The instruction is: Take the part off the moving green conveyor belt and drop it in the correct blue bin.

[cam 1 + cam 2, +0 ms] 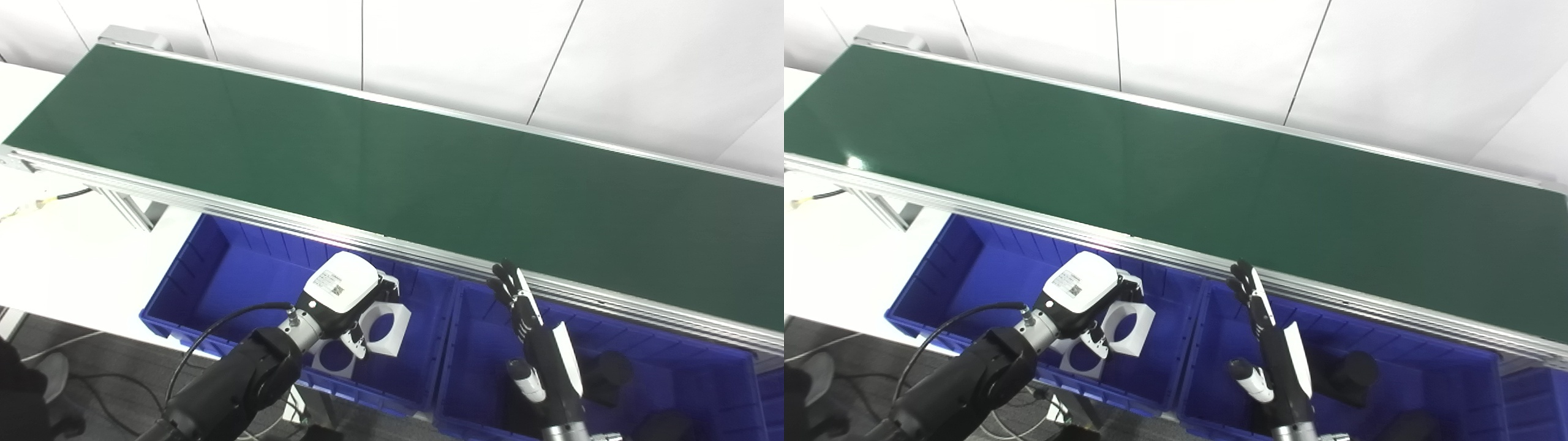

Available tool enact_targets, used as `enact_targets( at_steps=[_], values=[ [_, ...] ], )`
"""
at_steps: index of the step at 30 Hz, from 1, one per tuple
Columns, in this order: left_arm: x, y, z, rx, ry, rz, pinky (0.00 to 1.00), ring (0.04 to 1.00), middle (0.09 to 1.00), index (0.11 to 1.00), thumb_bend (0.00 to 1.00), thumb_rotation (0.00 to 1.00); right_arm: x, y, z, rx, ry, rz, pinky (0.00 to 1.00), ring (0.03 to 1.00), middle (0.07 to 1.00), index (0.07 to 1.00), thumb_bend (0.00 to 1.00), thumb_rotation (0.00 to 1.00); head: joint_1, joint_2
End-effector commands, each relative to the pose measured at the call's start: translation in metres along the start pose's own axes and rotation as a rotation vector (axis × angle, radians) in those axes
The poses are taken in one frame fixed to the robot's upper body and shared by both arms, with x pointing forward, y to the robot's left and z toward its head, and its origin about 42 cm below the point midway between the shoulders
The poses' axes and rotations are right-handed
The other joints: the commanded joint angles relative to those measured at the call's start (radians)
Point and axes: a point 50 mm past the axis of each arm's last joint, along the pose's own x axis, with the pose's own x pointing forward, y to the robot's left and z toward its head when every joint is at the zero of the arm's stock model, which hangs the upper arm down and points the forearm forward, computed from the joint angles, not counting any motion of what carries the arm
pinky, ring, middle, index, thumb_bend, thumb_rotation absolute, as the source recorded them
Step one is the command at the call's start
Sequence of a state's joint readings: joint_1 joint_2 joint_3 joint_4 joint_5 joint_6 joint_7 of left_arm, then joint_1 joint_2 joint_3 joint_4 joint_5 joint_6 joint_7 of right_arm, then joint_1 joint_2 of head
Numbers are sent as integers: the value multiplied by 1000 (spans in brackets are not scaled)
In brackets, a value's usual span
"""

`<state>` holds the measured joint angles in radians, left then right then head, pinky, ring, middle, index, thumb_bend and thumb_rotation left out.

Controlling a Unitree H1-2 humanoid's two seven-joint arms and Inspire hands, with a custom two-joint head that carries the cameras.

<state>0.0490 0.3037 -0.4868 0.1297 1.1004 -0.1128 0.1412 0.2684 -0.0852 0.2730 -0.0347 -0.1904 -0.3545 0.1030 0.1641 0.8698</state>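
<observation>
Blue left bin point(202, 275): white parts point(386, 327); right bin point(674, 343): black parts point(609, 370).

My left hand point(343, 300) hangs over the left bin point(208, 269) above white parts point(386, 327); my right hand point(539, 337) stands open over the right bin point(686, 373), below the belt point(392, 165).

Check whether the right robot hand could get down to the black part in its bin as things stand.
Probably yes. The right robot hand is open, holds nothing, and hangs over the right blue bin, beside the black part. Nothing visible lies between them.
</observation>
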Motion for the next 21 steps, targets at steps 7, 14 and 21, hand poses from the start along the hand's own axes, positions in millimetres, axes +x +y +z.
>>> enact_targets(
  at_steps=[7,14,21],
  values=[
    [3,13,-2,78,-24,-66,591,692,769,741,1000,365,5,1,9,1,-46,-8,927,919,952,990,901,1000,-1,2],
    [2,14,-2,77,-29,-81,600,695,772,756,1000,383,5,1,9,-1,-45,-7,929,920,951,987,910,1000,-1,0],
    [2,22,0,42,-28,-21,578,683,763,746,1000,366,4,0,8,-2,-46,-7,936,922,949,987,908,1000,-11,-9]
  ],
)
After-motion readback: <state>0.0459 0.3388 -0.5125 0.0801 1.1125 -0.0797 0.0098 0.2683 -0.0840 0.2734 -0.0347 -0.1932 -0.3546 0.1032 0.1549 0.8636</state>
